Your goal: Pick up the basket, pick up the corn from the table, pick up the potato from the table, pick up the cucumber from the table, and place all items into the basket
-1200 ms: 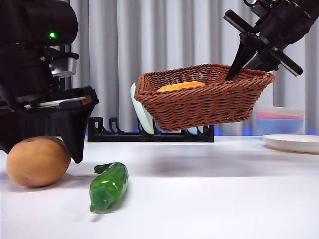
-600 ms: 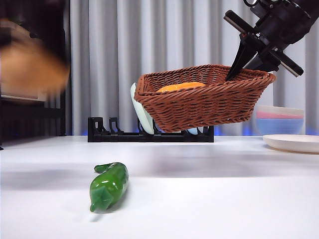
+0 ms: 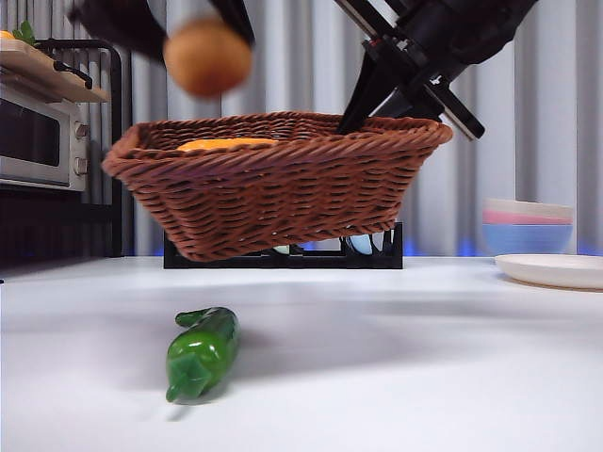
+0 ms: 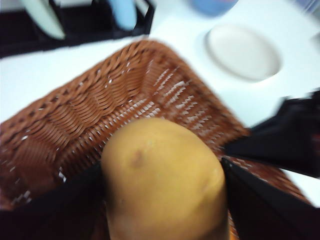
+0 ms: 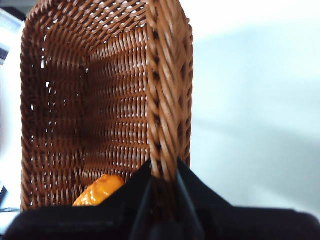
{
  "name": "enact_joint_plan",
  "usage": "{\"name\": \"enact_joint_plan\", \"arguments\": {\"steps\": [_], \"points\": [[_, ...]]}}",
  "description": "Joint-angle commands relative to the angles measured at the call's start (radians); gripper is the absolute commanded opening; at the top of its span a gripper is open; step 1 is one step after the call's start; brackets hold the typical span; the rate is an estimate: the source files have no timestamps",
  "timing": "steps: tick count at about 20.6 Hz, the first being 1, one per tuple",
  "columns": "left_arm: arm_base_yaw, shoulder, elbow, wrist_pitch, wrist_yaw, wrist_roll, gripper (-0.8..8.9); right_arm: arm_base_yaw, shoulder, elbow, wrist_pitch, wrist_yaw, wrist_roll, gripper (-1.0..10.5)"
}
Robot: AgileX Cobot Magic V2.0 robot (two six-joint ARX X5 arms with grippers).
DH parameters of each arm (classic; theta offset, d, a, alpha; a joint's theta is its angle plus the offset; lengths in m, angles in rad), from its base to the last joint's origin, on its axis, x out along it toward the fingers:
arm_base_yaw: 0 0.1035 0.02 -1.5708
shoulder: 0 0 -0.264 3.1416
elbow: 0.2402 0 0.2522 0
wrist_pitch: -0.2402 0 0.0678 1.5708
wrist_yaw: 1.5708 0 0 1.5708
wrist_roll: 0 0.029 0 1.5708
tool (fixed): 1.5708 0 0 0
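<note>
The brown wicker basket [image 3: 273, 184] hangs in the air above the table, tilted, with my right gripper [image 3: 363, 108] shut on its right rim [image 5: 165, 125]. Inside it lies the orange-yellow corn [image 3: 226, 144] [image 5: 99, 190]. My left gripper [image 4: 162, 200] is shut on the tan potato [image 4: 165, 180] and holds it just above the basket's open top [image 4: 75, 125]; in the front view the potato [image 3: 207, 56] is blurred at the upper left. The glossy green cucumber [image 3: 200, 352] lies on the white table in front, below the basket.
A black dish rack [image 3: 283, 252] with plates stands behind the basket. Stacked bowls [image 3: 528, 226] and a white plate [image 3: 556, 269] sit at the right. A microwave [image 3: 42, 141] on a shelf is at the far left.
The basket has swung left and nearer the camera with the right gripper. The left gripper has carried the potato from the far left to above the basket. The cucumber has not moved.
</note>
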Motion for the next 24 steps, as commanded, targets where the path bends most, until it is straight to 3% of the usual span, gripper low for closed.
{"name": "enact_joint_plan", "arguments": {"steps": [1, 2, 3, 4, 5, 6, 11, 16, 21, 24], "points": [[-0.009, 0.070, -0.003, 0.003, -0.039, 0.024, -0.08, 0.013, -0.008, 0.011, 0.019, -0.005, 0.013, -0.1], [-0.011, 0.094, -0.003, 0.002, -0.056, 0.029, 0.08, 0.013, -0.008, 0.011, 0.019, -0.005, 0.014, -0.1], [-0.015, 0.111, -0.003, 0.003, -0.076, 0.035, 0.87, 0.013, -0.008, 0.011, 0.019, -0.005, 0.014, -0.1], [-0.019, 0.117, -0.003, 0.004, -0.087, 0.038, 2.61, 0.013, -0.008, 0.011, 0.019, -0.005, 0.014, -0.1], [-0.023, 0.120, -0.003, 0.006, -0.096, 0.039, 4.93, 0.012, -0.008, 0.011, 0.019, -0.005, 0.014, -0.1], [-0.025, 0.120, -0.003, 0.012, -0.097, 0.039, 6.16, 0.012, -0.008, 0.011, 0.019, -0.004, 0.014, -0.1], [-0.043, 0.096, 0.075, -0.040, -0.056, 0.042, 6.19, 0.009, -0.008, 0.011, 0.021, 0.002, 0.011, -0.1], [-0.100, -0.051, 0.289, -0.377, -0.023, 0.076, 6.19, -0.088, -0.008, 0.011, 0.047, -0.005, 0.003, -0.1], [-0.193, -0.221, 0.266, -0.634, -0.028, 0.037, 6.18, -0.224, -0.008, 0.013, 0.047, -0.010, 0.003, -0.1], [-0.250, -0.264, 0.164, -0.630, -0.070, -0.043, 6.18, -0.275, -0.008, 0.013, 0.047, -0.058, 0.003, -0.1]]}}
